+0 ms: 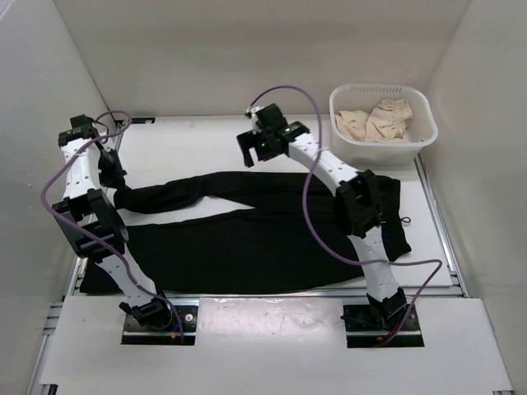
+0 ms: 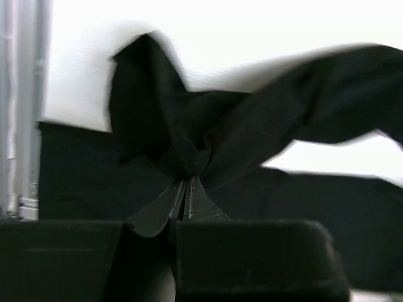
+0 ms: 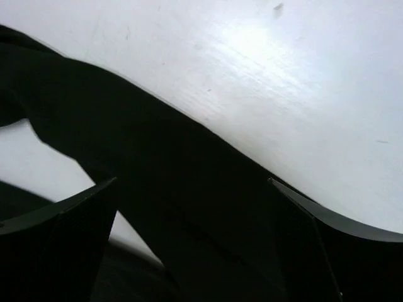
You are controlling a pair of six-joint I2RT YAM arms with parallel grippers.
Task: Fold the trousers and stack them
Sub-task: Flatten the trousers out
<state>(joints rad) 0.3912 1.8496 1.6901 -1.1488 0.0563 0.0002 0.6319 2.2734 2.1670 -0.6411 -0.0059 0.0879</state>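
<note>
One pair of trousers (image 1: pixel 247 239) on the bench (image 1: pixel 198 140); two pincers, one pinching and one spread.

I count a single black pair lying across the middle of the bench, waist to the right under the right arm, its two legs running left. The near leg lies flat, and the far leg narrows toward the left side. There my left pincer (image 2: pixel 187 184) is pressed together on a bunched fold of the trousers, the cloth fanning up and out from its tips in the left wrist view. My right pincer (image 1: pixel 249 151) is spread wide and holds nothing; it is over the far leg around mid-bench, with black fabric showing between its two fingers (image 3: pixel 56 233). One white basket (image 1: pixel 383 144) sits at the far right corner, holding pale cloth (image 1: pixel 375 122); I cannot tell how many pieces.
</note>
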